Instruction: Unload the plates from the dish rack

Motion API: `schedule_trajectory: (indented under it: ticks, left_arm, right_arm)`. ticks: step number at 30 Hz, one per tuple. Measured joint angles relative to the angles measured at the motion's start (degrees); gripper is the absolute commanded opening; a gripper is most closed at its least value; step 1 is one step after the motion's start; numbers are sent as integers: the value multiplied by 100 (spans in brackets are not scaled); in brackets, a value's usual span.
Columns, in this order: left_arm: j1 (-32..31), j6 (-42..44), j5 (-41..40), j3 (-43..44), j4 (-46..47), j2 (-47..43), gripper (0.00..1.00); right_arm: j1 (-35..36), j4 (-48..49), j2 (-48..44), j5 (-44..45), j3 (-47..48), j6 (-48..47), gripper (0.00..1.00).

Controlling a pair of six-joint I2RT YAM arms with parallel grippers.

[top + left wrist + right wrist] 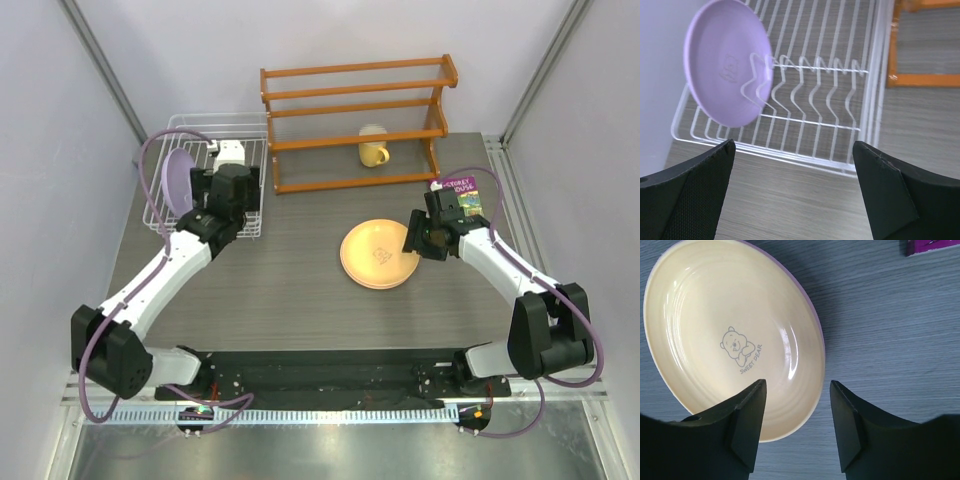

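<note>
One yellow plate (715, 315) beneath right pincer (797, 386)

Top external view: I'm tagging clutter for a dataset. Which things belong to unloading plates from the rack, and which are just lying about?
Job: white wire dish rack, lavender plate standing in it, yellow plate flat on the table.
Lying about: orange wooden shelf, yellow mug inside it, purple card.
</note>
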Motion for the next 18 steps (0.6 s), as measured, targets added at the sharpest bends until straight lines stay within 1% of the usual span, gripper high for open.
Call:
schedule_trajectory:
  ticks: [3,7,10,18]
  left_arm:
    - [282,125,-203,164,44,223,99]
    - [728,358,-562,363,197,608,99]
    - [1113,555,-721,470,317,894,99]
    - [1862,728,-769,680,575,1408,99]
  right_arm:
    - [0,-39,-7,98,9,-55,61]
    - [0,-227,-114,369,76,-175,65]
    - [0,-299,-251,518,177,-267,66]
    - [-4,-321,-229,601,278,-350,65]
